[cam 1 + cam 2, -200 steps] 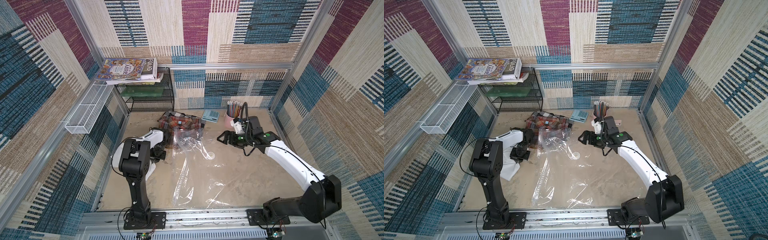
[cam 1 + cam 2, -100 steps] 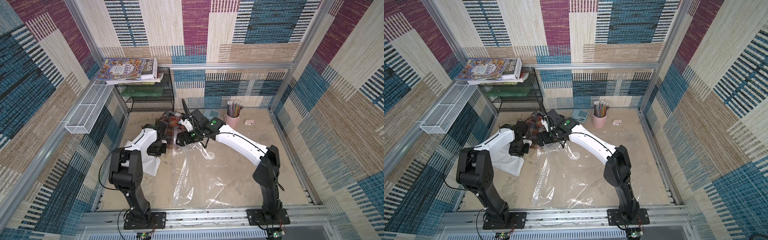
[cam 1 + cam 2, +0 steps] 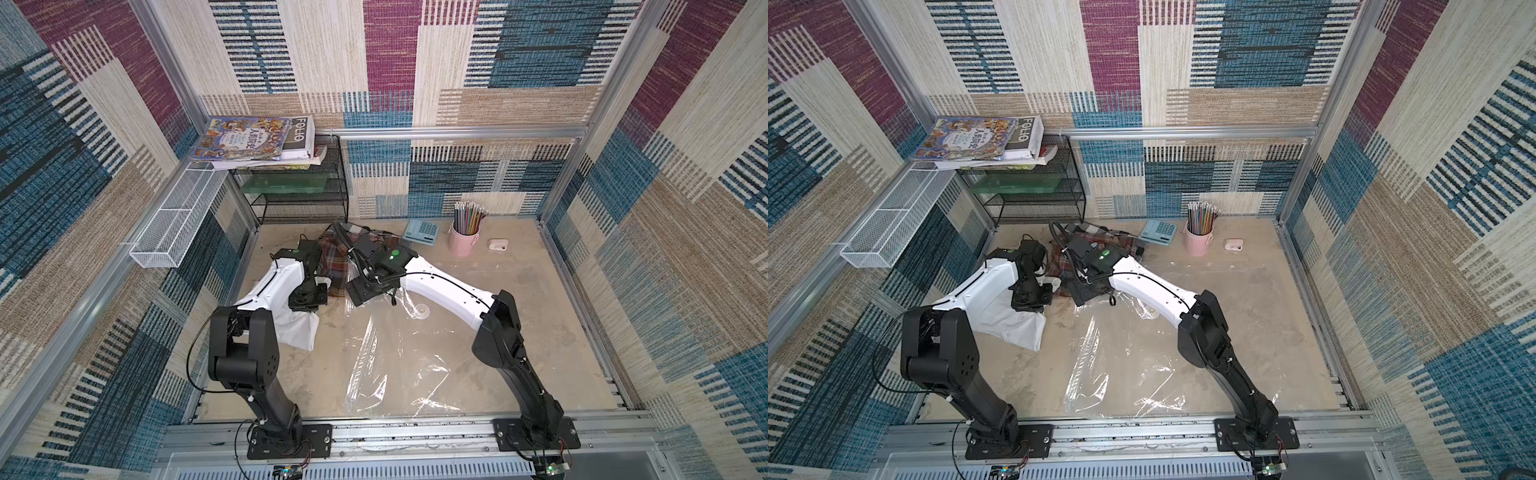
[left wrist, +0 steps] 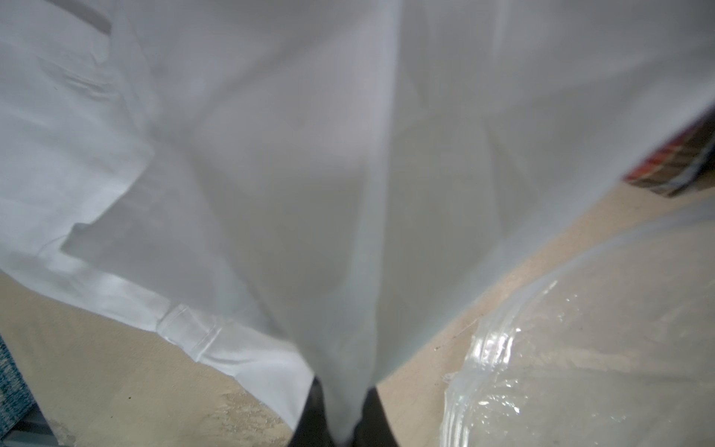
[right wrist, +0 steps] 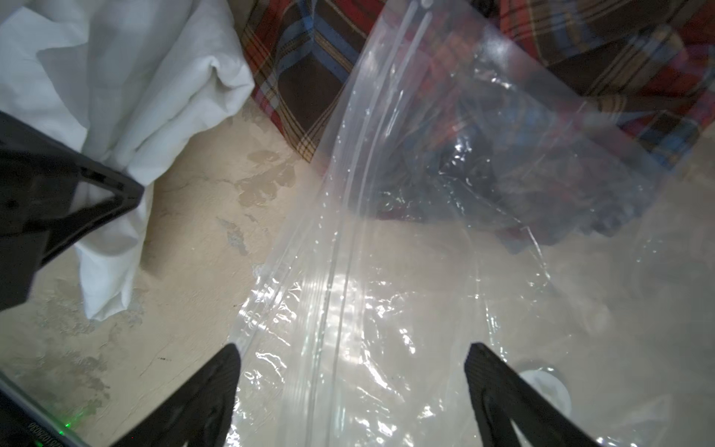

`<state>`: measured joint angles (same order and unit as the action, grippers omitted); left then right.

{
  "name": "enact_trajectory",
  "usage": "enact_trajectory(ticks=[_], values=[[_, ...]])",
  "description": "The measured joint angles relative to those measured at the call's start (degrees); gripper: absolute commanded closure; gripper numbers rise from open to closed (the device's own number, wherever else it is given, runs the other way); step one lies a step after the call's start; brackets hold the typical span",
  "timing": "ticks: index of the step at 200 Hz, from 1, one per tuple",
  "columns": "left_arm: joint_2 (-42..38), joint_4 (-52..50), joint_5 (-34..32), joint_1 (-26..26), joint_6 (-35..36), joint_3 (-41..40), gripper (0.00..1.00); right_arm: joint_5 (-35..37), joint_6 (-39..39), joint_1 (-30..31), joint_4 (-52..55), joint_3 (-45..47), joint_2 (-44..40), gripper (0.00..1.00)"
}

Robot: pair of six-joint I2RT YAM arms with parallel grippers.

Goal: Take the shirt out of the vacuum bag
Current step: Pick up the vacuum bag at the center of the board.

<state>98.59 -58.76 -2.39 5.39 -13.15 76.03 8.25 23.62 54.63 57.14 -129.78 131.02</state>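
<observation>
The left gripper is pinching a fold of the white shirt, its two fingers pressed together on the cloth. That shirt is lying outside the vacuum bag, bunched on the table just beside the bag's left edge. The bag is lying flat and glossy in the middle of the table, its round white valve facing up. The right gripper is hovering over the bag's zip strip with its jaws spread wide, holding nothing (whether the tips are touching the plastic I cannot tell). A plaid shirt is sitting at the bag's far end, partly showing through the plastic.
</observation>
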Motion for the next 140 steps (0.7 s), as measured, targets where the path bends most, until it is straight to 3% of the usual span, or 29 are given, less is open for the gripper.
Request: enact_trajectory(ticks=[37,56,78,140], values=[[-0.6,0.0,0.7,-0.3,0.0,0.0,1.00,3.1,-1.2,0.4,1.3,-1.2,2.6,0.35],[-0.8,-0.1,0.9,-0.3,0.0,0.4,1.00,4.4,-1.4,0.5,2.2,-1.9,2.7,0.61],[-0.9,-0.5,1.0,-0.3,0.0,1.9,1.00,5.6,-1.5,0.5,2.3,-2.8,2.0,1.00],[-3.1,-3.2,0.9,-0.3,-0.2,8.8,1.00,7.0,-0.5,-1.9,3.6,-0.5,-7.0,1.00]])
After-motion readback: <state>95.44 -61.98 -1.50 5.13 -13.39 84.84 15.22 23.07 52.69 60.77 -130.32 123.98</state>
